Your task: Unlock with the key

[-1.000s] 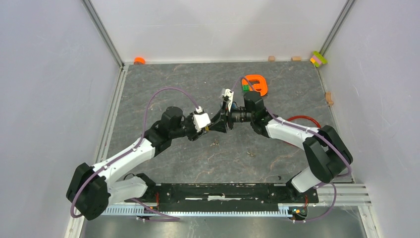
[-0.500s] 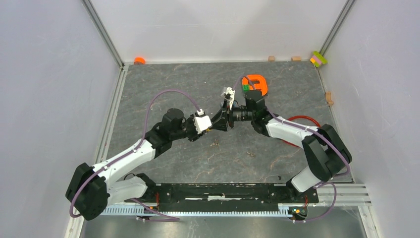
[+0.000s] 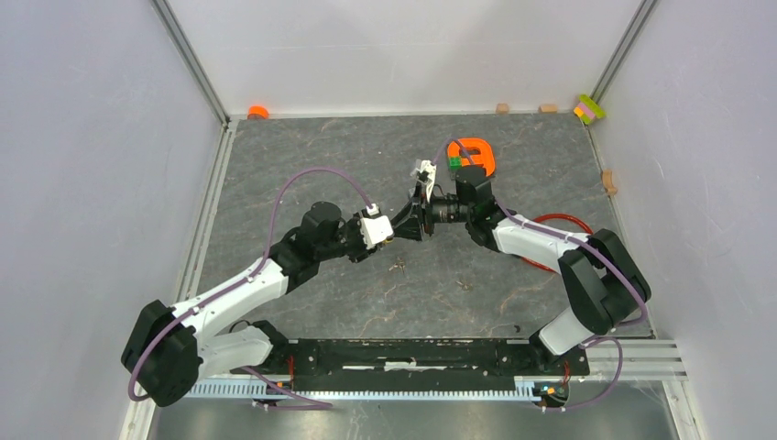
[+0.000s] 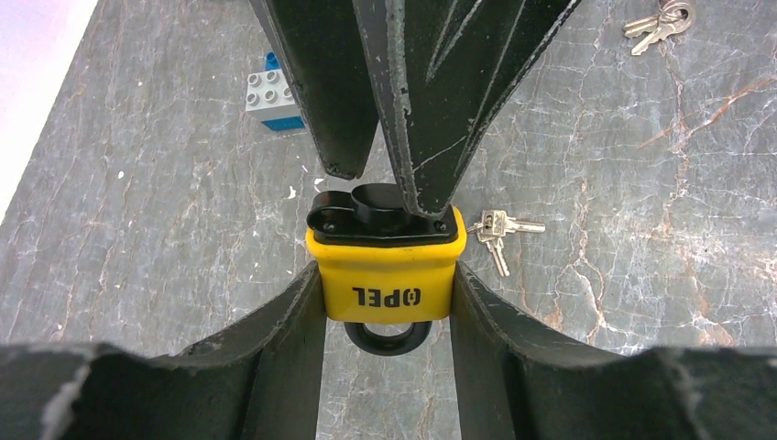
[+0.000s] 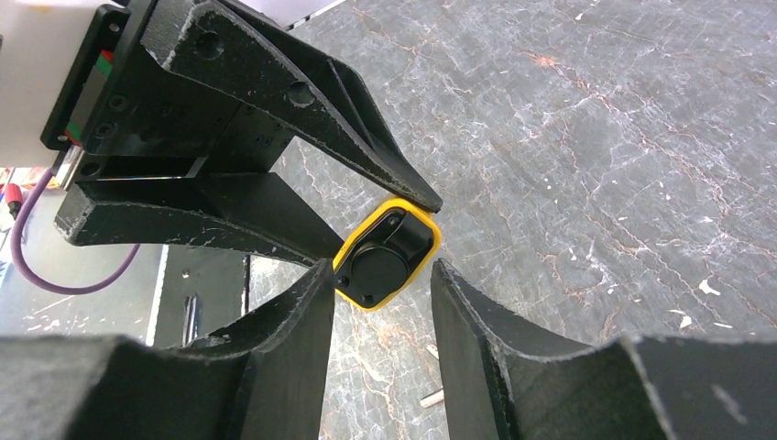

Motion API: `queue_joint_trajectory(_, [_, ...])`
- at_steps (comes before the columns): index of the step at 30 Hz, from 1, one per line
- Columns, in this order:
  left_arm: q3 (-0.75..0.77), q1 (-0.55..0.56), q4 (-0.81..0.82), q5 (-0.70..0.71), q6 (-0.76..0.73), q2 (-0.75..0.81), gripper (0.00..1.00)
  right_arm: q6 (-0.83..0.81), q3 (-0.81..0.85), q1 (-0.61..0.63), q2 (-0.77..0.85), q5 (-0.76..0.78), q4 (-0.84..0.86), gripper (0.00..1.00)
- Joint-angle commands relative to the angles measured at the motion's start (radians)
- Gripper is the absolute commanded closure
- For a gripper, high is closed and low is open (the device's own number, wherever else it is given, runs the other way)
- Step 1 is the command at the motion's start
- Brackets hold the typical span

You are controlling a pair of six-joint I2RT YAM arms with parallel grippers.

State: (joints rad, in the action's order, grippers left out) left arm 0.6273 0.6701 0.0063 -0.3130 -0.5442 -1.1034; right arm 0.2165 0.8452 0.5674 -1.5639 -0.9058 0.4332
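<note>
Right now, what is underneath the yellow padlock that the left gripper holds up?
Grey stone-patterned tabletop, with a key bunch lying on it just beside the padlock. The spot directly beneath the padlock's body is covered by it.

Yellow padlock (image 4: 385,275) clamped in left pincer (image 4: 386,291), shackle toward wrist. Silver key bunch (image 4: 500,229) flat on tabletop (image 4: 596,165), just beside.

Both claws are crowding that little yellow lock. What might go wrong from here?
1. The right gripper crowds the padlock held by the left gripper; a nudge might twist it or knock it loose.
2. The nearest keys lie flat on the table, in neither gripper; they look thin and are probably hard to pinch.
</note>
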Motion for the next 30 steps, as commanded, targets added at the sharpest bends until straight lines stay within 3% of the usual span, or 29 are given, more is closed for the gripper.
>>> queue_joint_trajectory(1, [0.024,0.009,0.081,0.009,-0.040,0.002,0.98,0.014,0.025,0.001,-0.011,-0.018,0.042,0.52])
queue_joint_trajectory(16, [0.027,0.017,0.081,0.015,-0.041,-0.001,0.98,0.003,0.038,0.018,-0.037,-0.011,0.032,0.60])
queue_joint_trajectory(19, [0.026,0.019,0.081,0.013,-0.039,-0.003,0.98,-0.017,0.045,0.026,-0.035,0.005,0.011,0.68])
queue_joint_trajectory(23, [0.021,0.020,0.080,-0.004,-0.040,0.004,0.98,-0.125,0.078,0.028,-0.025,0.068,-0.102,0.99])
queue_joint_trajectory(30, [0.008,0.020,0.057,-0.086,-0.057,0.019,0.98,-0.337,0.129,0.029,-0.001,0.143,-0.287,1.00])
